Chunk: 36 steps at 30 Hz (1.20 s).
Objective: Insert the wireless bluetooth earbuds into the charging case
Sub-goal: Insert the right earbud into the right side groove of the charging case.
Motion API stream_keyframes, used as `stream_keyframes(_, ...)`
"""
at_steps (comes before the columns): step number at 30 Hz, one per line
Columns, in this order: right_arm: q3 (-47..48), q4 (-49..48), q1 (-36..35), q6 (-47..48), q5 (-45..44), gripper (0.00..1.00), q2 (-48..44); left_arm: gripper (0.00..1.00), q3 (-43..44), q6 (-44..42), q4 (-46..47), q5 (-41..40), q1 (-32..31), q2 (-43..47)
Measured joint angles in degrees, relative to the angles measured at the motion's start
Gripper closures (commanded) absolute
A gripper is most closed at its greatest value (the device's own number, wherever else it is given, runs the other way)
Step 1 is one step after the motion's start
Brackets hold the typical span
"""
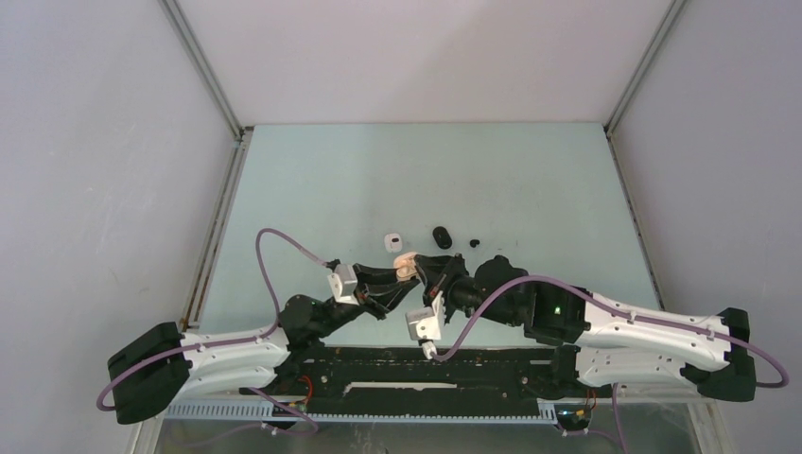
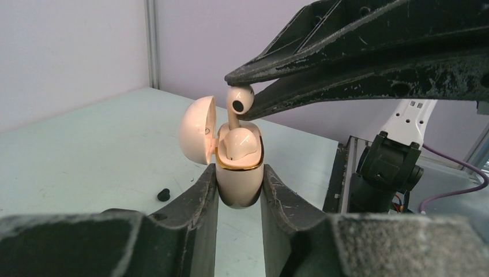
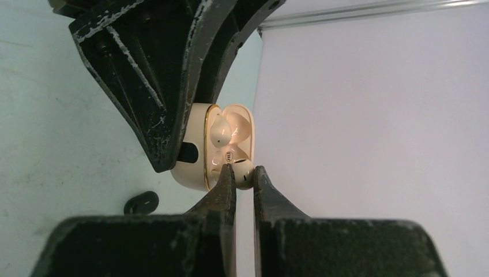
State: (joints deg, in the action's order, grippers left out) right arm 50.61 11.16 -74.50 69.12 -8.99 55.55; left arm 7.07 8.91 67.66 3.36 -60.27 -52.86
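Note:
A cream charging case [image 2: 239, 184] with a gold rim stands upright between the fingertips of my left gripper [image 2: 239, 173], which is shut on it. Its lid [image 2: 195, 130] hangs open to the left. One cream earbud [image 2: 237, 144] sits in a slot. My right gripper [image 3: 242, 171] is shut on a second earbud [image 3: 244, 174], whose head [image 2: 239, 99] is above the case with the stem reaching down into the opening. In the top view both grippers, the left [image 1: 401, 272] and the right [image 1: 423, 269], meet at the case [image 1: 406, 261] in mid-table.
Just beyond the grippers lie a small white case [image 1: 392, 243], a black case [image 1: 442, 236] and a tiny black bud [image 1: 474, 244]. The black case [image 3: 141, 203] also shows on the table below the held case. The black rail [image 1: 416, 374] runs along the near edge.

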Motion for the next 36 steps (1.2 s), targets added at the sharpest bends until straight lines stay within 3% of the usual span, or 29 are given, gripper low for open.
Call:
stream_keyframes(11,0.0,2.21,-0.39,3.23,-0.63,0.59,1.44,1.0,0.0,-0.83,-1.53,-0.42,0.0,0.0)
stream_keyframes(19,0.26,3.15,-0.55,4.48,-2.43,0.39,1.44,1.0,-0.68,-1.77,-2.21,-0.42,0.0,-0.46)
stream_keyframes(24,3.76,10.58,-0.55,2.49,-1.55,0.27,1.73,1.0,-0.76,-1.95,-1.7,-0.63,0.0,-1.01)
stream_keyframes(29,7.87,18.6,0.28,-1.81,0.42,0.09,2.23,1.0,-0.76,-2.29,-0.87,-0.68,0.0,-1.01)
stream_keyframes(36,25.94,34.84,10.56,-13.66,11.8,0.05,10.16,1.0,-0.76,-2.8,-0.98,-0.31,0.0,-1.05)
